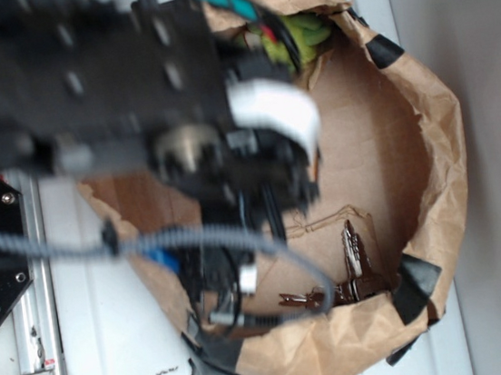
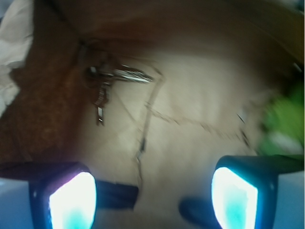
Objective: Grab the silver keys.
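The silver keys [image 1: 346, 276] lie on the cardboard floor inside a brown paper bag [image 1: 441, 246], close to its near wall, blades splayed. In the wrist view the silver keys [image 2: 107, 83] sit at the upper left, well ahead of my fingers. My gripper [image 2: 152, 198] is open, its two glowing pads wide apart with two dark shapes low between them. In the exterior view my gripper [image 1: 275, 204] hangs over the bag's middle, up and left of the keys, not touching them.
A green object [image 1: 301, 39] lies at the bag's far side, showing as a green blur [image 2: 283, 121] at the wrist view's right. The bag's crumpled walls, patched with black tape [image 1: 419, 281], ring the space. A thin paper seam [image 2: 190, 121] crosses the cardboard.
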`<state>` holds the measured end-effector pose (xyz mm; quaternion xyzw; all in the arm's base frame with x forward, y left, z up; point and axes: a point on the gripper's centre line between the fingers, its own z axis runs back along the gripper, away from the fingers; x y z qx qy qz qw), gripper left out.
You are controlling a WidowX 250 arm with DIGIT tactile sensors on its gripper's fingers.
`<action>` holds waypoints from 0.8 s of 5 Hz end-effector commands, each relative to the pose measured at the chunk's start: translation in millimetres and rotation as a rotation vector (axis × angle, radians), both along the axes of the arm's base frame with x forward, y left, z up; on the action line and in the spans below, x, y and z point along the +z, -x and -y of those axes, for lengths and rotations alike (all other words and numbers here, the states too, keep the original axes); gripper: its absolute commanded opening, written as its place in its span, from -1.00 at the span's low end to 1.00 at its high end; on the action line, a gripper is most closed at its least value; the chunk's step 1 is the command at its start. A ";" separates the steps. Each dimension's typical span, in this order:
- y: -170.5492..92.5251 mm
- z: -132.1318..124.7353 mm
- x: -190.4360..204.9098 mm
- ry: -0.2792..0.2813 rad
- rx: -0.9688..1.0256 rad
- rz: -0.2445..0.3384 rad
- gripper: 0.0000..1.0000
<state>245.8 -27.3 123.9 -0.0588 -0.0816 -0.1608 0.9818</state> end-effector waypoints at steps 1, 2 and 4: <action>-20.5 11.1 -7.8 0.123 -0.134 0.056 1.00; -23.1 5.4 -12.1 0.121 -0.122 0.060 1.00; -34.1 -5.6 -19.2 0.083 -0.024 0.100 1.00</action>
